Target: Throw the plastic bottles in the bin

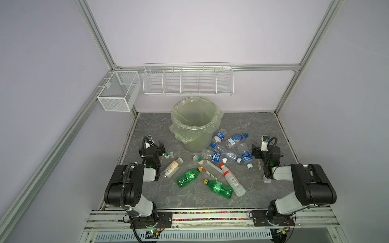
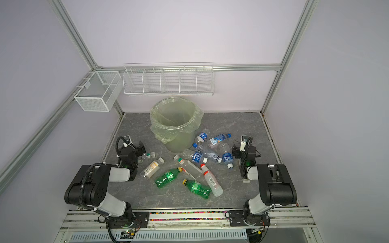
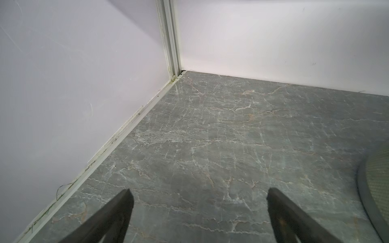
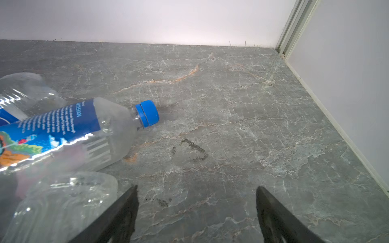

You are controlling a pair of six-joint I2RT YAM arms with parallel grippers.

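Marbled slab [image 1: 252, 126]; 2 green bottles [image 1: 188, 177], seemingly ribbed.

**Bottles Lying Scattered Before an Upright Bin**

We are looking at the bin [image 1: 195, 145], a round pale-green bucket standing upright at the back middle, with its thin bag [image 1: 181, 134] folding over the rim. The bottles are all lying on their sides in front of it and to its right. Two green bottles [image 1: 188, 177] with yellow caps are lying nearest the front, with a red-capped clear bottle [image 1: 232, 181] just beside one. An orange-labelled bottle [image 1: 172, 168] is lying further left. Blue-labelled bottles [image 1: 216, 156] are crowding together just right of the bin's base. In the right wrist view a blue-capped bottle [image 4: 84, 130] is resting among crumpled clear ones.
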